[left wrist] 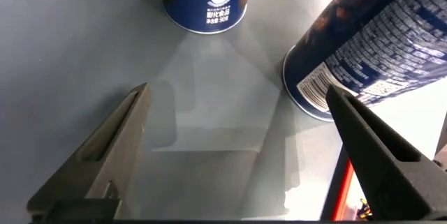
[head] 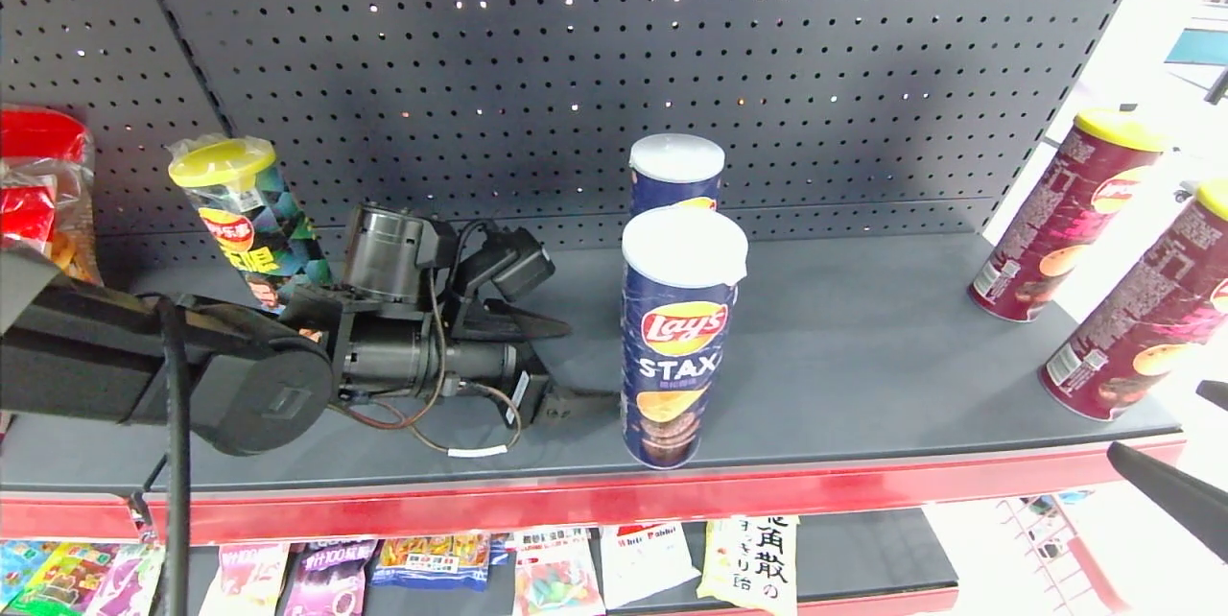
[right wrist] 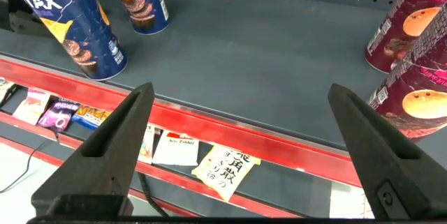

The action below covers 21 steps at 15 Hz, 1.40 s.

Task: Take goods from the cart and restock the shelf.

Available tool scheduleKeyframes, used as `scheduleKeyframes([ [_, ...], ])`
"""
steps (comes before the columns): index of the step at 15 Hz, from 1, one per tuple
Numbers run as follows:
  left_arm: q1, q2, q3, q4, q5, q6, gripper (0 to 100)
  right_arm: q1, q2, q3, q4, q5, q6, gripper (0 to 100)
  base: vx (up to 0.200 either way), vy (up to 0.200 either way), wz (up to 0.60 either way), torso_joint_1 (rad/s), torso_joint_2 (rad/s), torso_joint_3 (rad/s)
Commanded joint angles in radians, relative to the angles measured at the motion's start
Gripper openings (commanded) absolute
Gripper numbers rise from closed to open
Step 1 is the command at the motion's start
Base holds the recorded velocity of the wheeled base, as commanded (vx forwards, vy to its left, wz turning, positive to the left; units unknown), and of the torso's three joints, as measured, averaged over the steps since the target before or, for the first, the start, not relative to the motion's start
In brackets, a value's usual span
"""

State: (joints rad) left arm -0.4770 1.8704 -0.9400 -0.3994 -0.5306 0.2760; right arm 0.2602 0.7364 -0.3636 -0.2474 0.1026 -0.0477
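— Left tool (left wrist: 237, 91), how was it found?
— Spread wide with nothing held, low over the shelf (head: 844, 347). The front blue can (head: 683, 338) was seen just beside one fingertip, a second blue can (head: 676, 173) farther ahead.
— And the right tool (right wrist: 241, 90)?
— Opened wide too, held before the shelf's red edge, with maroon cans (head: 1065, 218) off to its side.

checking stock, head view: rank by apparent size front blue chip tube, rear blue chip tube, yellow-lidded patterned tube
front blue chip tube, largest; nearest too
yellow-lidded patterned tube, then rear blue chip tube: both partly hidden
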Motion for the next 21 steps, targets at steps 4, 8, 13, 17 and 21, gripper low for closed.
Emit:
scheduleKeyframes([
  [4, 0.000, 0.012, -0.003, -0.004, 0.001, 0.000, 100, 0.001, 0.001, 0.000, -0.001, 0.000, 0.000, 100, 0.000, 0.000, 0.00, 0.000, 0.00, 0.000],
  [8, 0.000, 0.012, -0.011, -0.003, 0.003, -0.001, 100, 0.001, 0.003, 0.003, -0.001, 0.000, 0.000, 100, 0.000, 0.000, 0.00, 0.000, 0.00, 0.000],
  [13, -0.006, 0.018, -0.016, -0.003, 0.003, -0.001, 100, 0.001, 0.000, 0.009, -0.001, 0.000, 0.000, 100, 0.000, 0.000, 0.00, 0.000, 0.00, 0.000],
  [17, -0.009, 0.024, -0.017, -0.004, 0.003, -0.001, 100, -0.001, -0.003, 0.009, -0.001, 0.000, 0.000, 100, 0.000, 0.000, 0.00, 0.000, 0.00, 0.000],
  [21, -0.003, 0.019, -0.005, -0.004, 0.003, -0.001, 100, 0.001, -0.005, 0.011, -0.001, 0.000, 0.000, 100, 0.000, 0.000, 0.00, 0.000, 0.00, 0.000],
])
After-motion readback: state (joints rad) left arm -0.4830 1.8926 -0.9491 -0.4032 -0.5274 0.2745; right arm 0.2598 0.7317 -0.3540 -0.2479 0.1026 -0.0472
